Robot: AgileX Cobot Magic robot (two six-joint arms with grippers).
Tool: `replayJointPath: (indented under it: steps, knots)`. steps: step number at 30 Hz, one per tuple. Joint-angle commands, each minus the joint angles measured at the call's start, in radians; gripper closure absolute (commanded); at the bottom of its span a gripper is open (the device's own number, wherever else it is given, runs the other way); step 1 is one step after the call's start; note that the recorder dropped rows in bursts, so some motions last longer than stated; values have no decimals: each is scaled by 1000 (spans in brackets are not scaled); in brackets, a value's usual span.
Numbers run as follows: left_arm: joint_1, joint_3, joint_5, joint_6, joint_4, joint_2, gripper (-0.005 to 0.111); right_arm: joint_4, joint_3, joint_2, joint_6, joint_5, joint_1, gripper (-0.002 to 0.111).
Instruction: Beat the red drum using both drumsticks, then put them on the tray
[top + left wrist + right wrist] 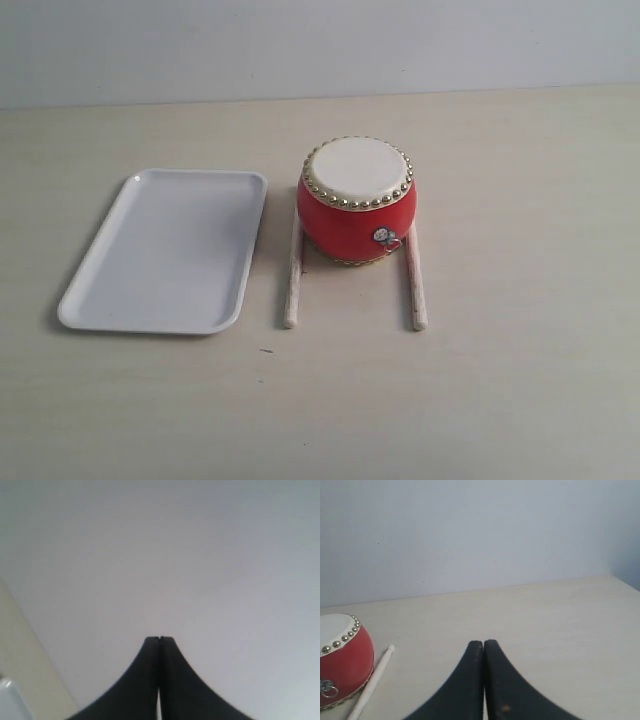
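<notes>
Drumsticks (292,285) lie flat on either side of the red drum (352,225), tray (165,250) just left. Our left gripper (159,640) and right gripper (483,643) are pinched together, empty, so we're at step one: spread, then grab sticks.

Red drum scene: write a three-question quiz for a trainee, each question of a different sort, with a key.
1. True or false: the two drumsticks lie on the table, one on each side of the red drum.
2. In the exterior view, the tray: A) holds both drumsticks; B) lies empty, left of the drum; C) sits under the drum.
3. Fill in: the left fingers and the right fingers are both ____, holding nothing.
Key: 1 true; 2 B; 3 shut.
</notes>
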State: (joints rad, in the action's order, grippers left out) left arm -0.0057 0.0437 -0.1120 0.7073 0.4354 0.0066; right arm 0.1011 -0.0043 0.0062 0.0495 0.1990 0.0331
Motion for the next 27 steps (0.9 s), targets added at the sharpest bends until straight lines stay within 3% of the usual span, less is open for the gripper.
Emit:
replayJointPath:
  steps: [1,5,9,12,15,20,24,27]
  knots:
    - [-4,163,-38,-191,-74,116,107,0,4,-6,1,-3,-4,108]
    - [-4,406,43,-563,-169,342,107,-3,4,-6,1,-3,-4,108]
    - [-4,634,232,-1036,-219,552,107,-3,4,-6,1,-3,-4,108]
    - [-4,775,390,-1250,-287,701,107,-3,4,-6,1,-3,-4,108]
    - [-4,915,580,-1254,-370,858,107,-3,4,-6,1,-3,-4,108]
    - [-6,1145,943,-980,-383,1112,107,-3,4,-6,1,-3,-4,108]
    - [-8,1232,1101,-935,-186,1276,107,-3,4,-6,1,-3,-4,108]
    - [-52,1239,1147,-922,-79,1373,107,-3,4,-6,1,-3,-4,108]
